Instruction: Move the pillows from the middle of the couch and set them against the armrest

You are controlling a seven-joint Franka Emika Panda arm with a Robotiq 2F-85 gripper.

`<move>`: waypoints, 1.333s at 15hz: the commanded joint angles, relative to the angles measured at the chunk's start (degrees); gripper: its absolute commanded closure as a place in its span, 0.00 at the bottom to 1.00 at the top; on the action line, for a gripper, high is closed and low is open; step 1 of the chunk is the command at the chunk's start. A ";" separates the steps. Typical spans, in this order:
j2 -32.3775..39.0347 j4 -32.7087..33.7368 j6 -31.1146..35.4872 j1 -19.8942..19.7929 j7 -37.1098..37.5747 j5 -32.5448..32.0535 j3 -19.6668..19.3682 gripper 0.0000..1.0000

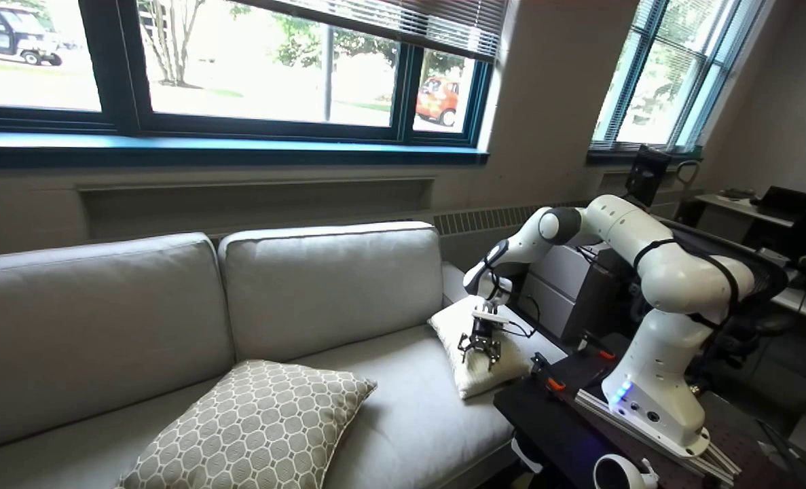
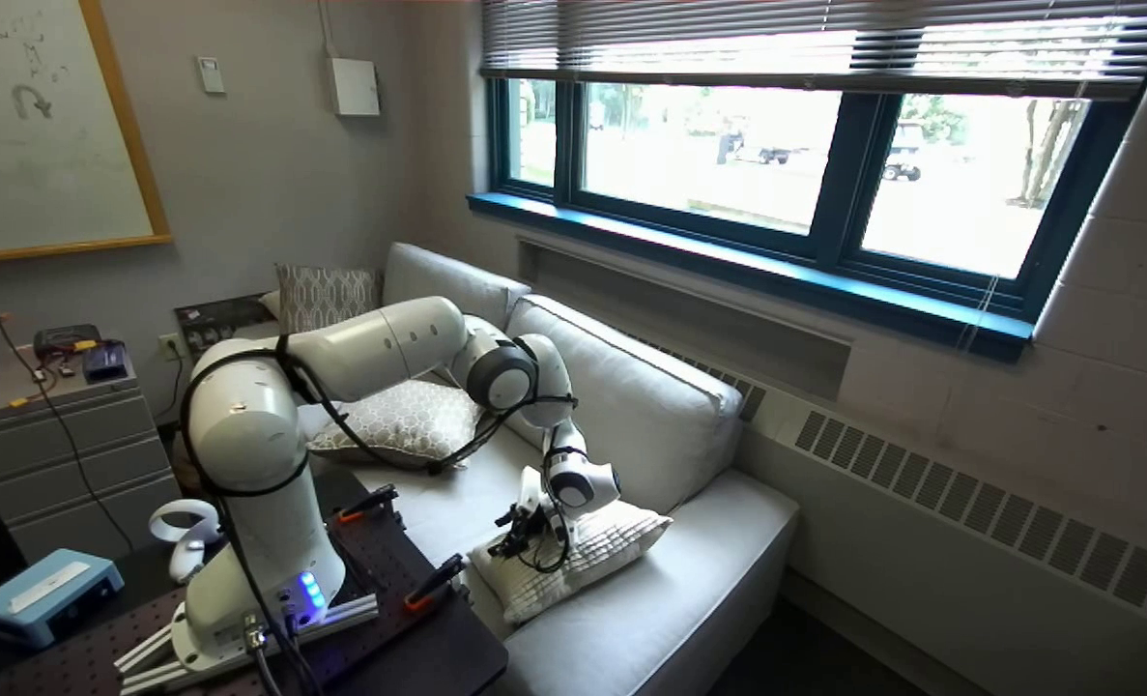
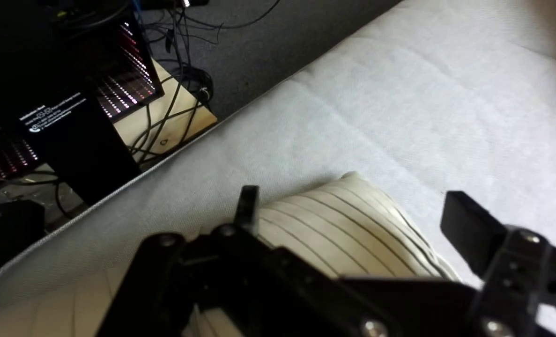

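My jaws stand wide over the cream pillow [image 2: 596,553], by the armrest [image 2: 708,565]; the honeycomb pillow [image 1: 260,428] lies farther along the couch [image 1: 409,404]. My desk [image 2: 428,650] and its two clamps [image 2: 435,583] crowd the couch's front; a controller [image 1: 632,471] sits near my base [image 1: 657,387].

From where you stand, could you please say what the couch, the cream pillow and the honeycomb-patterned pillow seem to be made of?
Couch: matte, probably woven upholstery, from its fine texture and creases.
Cream pillow: matte cloth, likely ribbed or pleated, given its parallel lines.
Honeycomb-patterned pillow: matte cloth, from its soft, plump shape; woven or printed is unclear.
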 commanded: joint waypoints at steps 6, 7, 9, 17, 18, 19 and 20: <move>-16.72 -11.55 12.60 0.64 0.08 5.60 -1.44 0.00; -18.66 -13.54 15.92 0.92 0.14 5.61 -1.95 0.00; -21.89 -17.35 22.11 1.27 0.47 5.64 -2.87 0.00; -26.38 -27.80 39.65 3.41 4.81 3.00 -7.86 0.00; -26.39 -28.36 40.71 3.53 5.13 2.75 -8.06 0.00; -26.29 -28.59 41.40 3.55 5.19 2.52 -8.10 0.00; -26.06 -28.66 42.10 3.58 5.06 2.25 -8.05 0.00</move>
